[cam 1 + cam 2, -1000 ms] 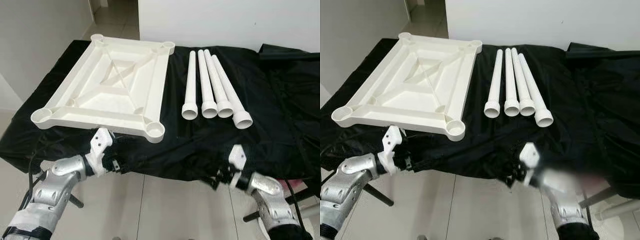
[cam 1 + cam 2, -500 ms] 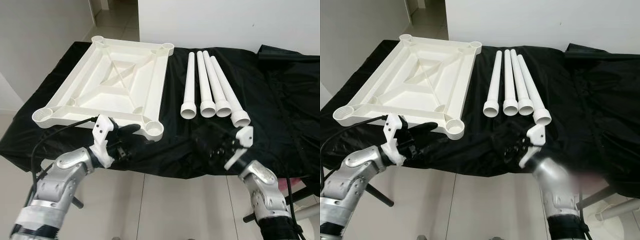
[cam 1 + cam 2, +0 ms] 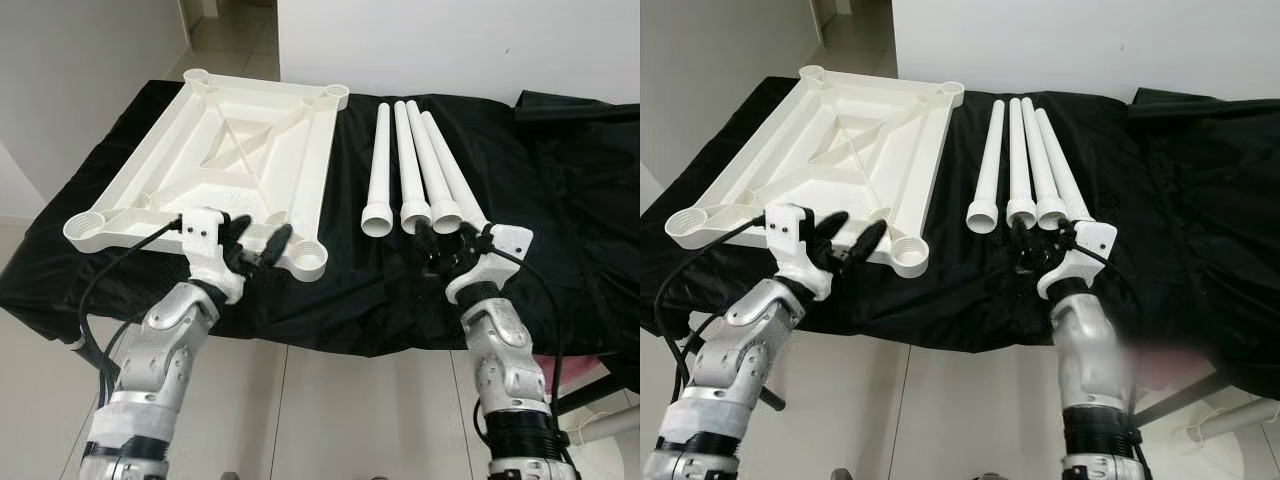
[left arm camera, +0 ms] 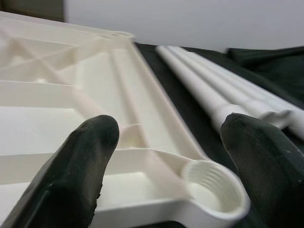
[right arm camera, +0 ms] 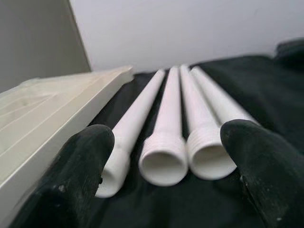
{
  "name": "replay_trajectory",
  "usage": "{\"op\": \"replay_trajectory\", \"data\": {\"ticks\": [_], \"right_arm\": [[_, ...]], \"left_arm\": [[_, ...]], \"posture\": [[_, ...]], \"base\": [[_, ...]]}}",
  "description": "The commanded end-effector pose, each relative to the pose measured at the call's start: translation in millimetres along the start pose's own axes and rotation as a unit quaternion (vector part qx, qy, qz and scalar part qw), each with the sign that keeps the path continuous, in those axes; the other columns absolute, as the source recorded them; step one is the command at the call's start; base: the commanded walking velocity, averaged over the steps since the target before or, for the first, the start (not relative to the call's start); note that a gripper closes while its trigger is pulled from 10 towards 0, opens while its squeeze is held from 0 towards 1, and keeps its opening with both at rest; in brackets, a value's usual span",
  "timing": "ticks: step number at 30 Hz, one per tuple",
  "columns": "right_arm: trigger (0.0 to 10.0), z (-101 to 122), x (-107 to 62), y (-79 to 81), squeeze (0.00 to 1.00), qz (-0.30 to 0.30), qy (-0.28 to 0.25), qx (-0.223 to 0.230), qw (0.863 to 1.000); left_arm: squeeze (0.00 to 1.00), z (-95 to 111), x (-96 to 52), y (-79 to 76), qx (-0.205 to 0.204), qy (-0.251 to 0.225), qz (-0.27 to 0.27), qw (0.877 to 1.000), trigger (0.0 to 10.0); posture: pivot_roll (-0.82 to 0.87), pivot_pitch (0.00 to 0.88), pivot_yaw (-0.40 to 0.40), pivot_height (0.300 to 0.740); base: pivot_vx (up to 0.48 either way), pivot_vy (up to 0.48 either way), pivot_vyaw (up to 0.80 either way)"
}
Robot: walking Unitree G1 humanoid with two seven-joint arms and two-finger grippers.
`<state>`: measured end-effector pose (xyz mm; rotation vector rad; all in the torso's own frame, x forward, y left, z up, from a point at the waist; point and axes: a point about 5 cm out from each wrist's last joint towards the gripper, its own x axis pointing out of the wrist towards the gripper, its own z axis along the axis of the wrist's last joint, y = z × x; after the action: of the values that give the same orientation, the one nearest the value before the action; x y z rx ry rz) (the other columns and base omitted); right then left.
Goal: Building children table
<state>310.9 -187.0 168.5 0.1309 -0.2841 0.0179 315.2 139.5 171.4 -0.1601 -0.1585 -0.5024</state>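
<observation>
Tabletop (image 3: 230, 160): lying upside down on the black cloth (image 3: 560, 200), ribs and four threaded corner sockets facing up.
Near socket (image 4: 209, 190): sitting at the tabletop's corner closest to the legs, threads facing up, nothing screwed in.
Table legs (image 3: 420, 165): four white tubes lying side by side just beside the tabletop's long edge, flared threaded ends pointing toward the robot, the leftmost slightly apart.
Left gripper (image 3: 255, 243): hovering over the tabletop's near edge, fingers spread wide, holding nothing; in the wrist view, one fingertip (image 4: 90, 156) over the ribbed panel, the other beyond the near socket.
Right gripper (image 3: 445, 245): hanging just in front of the leg ends, away from the tabletop, fingers parted and holding nothing; in the wrist view, fingertips (image 5: 85, 161) bracketing three leg openings.
Cable (image 3: 110, 285): looping from the left wrist below the tabletop's near edge.
Wall (image 3: 450, 40): standing white behind the tabletop.
Floor (image 3: 340, 410): showing pale tiles below the cloth's front edge.
</observation>
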Motion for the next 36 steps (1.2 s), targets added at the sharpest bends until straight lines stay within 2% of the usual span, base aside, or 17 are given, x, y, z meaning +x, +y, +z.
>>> {"op": "replay_trajectory", "data": {"ticks": [1, 4, 6, 12, 13, 16, 21, 25, 36], "right_arm": [[10.0, 5, 0.8, 1.3, 0.0, -0.02, -0.018, -0.018, 0.999], [10.0, 6, 0.7, 1.3, 0.0, -0.029, -0.02, -0.038, 0.999], [10.0, 9, -0.7, 1.8, 0.0, -0.046, -0.026, -0.042, 0.998], [10.0, 14, -11.9, 3.9, 0.0, -0.052, -0.048, -0.065, 0.995], [10.0, 15, -18.3, 7.0, 0.0, -0.045, -0.053, -0.076, 0.995], [10.0, 24, -24.9, 16.1, 0.0, -0.021, -0.073, -0.085, 0.993], [10.0, 28, -24.4, 20.0, 0.0, -0.014, -0.082, -0.088, 0.993], [10.0, 24, -23.4, 19.4, 0.0, -0.025, -0.077, -0.093, 0.992], [10.0, 26, -20.9, 20.5, 0.0, -0.028, -0.076, -0.11, 0.991]], "left_arm": [[0.0, -3, 1.6, 8.2, 0.004, 0.001, 0.039, 0.999, 10.0], [0.0, -1, 3.1, 12.1, 0.017, 0.001, 0.053, 0.998, 10.0], [0.0, 2, 3.7, 15.9, 0.047, 0.003, 0.079, 0.996, 10.0], [0.0, 7, -3.1, 17.3, 0.054, -0.013, 0.114, 0.992, 10.0], [0.0, 8, -7.7, 16.7, 0.047, -0.027, 0.119, 0.991, 10.0], [0.0, 18, -14.3, 12.6, 0.06, -0.045, 0.097, 0.992, 10.0], [0.0, 25, -16.7, 9.9, 0.07, -0.062, 0.069, 0.993, 10.0], [0.0, 20, -15.1, 14.7, 0.079, -0.055, 0.09, 0.991, 10.0], [0.0, 20, -15.0, 13.4, 0.082, -0.05, 0.096, 0.991, 10.0]], "posture": [[-0.05, 0.074, -0.008, 0.74], [-0.05, 0.072, -0.006, 0.74], [-0.05, 0.071, -0.005, 0.74], [-0.05, 0.071, -0.002, 0.74], [-0.05, 0.074, -0.001, 0.74], [-0.05, 0.083, -0.002, 0.74], [-0.04, 0.089, -0.003, 0.74], [-0.04, 0.092, -0.005, 0.74], [-0.04, 0.102, -0.012, 0.74]], "base": [[0.0, 0.0, 0.0], [0.0, 0.0, 0.0], [0.0, 0.0, 0.0], [0.0, 0.0, 0.0], [0.0, 0.0, 0.0], [0.0, 0.0, 0.0], [0.0, 0.0, 0.0], [0.0, 0.0, 0.0], [0.0, 0.0, 0.0]]}}
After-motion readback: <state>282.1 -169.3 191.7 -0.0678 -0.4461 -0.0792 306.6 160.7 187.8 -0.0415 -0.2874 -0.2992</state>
